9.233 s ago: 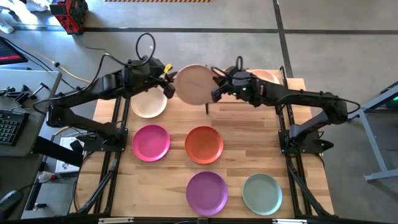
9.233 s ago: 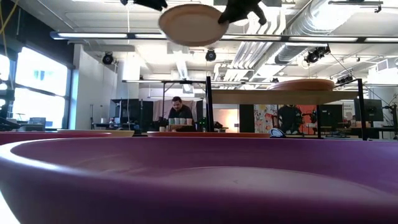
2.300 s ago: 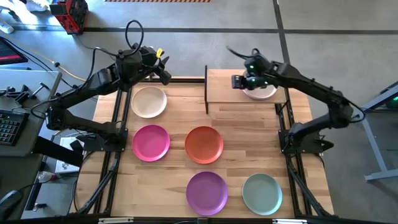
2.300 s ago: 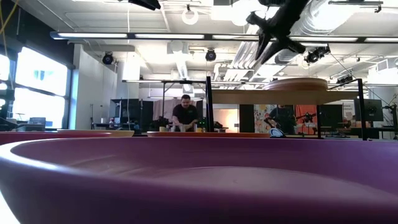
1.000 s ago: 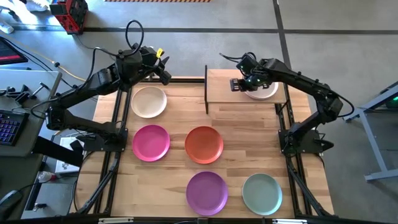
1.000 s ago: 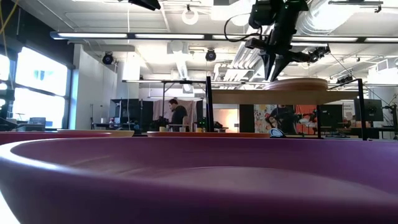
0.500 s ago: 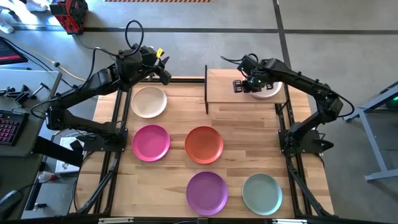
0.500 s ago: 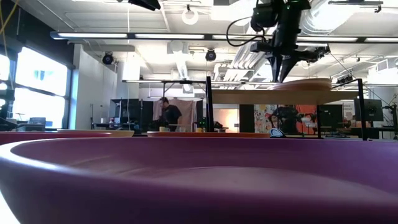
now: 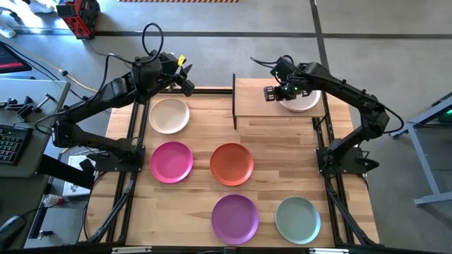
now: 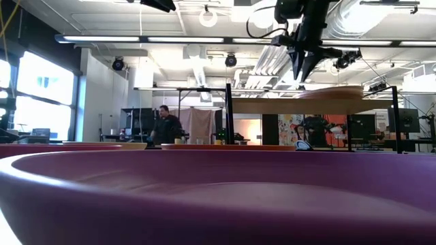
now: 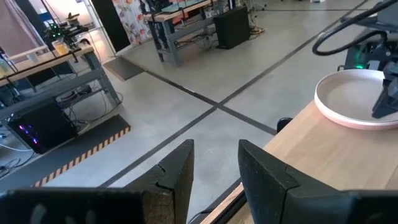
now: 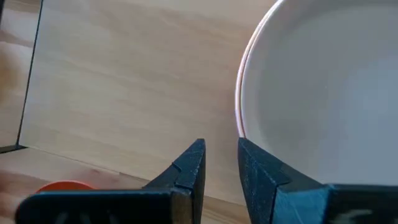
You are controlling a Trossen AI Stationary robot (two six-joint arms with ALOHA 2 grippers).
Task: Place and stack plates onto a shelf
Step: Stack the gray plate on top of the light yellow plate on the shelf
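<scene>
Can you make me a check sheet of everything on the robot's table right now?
Surface: slatted wooden table, with black frame rails at both sides.
Job's things: shelf at the far edge, holding a stack of plates on its right half. Cream plate, magenta plate, orange plate, purple plate and grey-green plate lie flat on the table.
Clutter: nothing seen.
Grippers: left gripper open, empty, beyond the cream plate. Right gripper open, empty, above the shelf beside the stack.
Cables: looped on both arms.
Surroundings: person far behind.
</scene>
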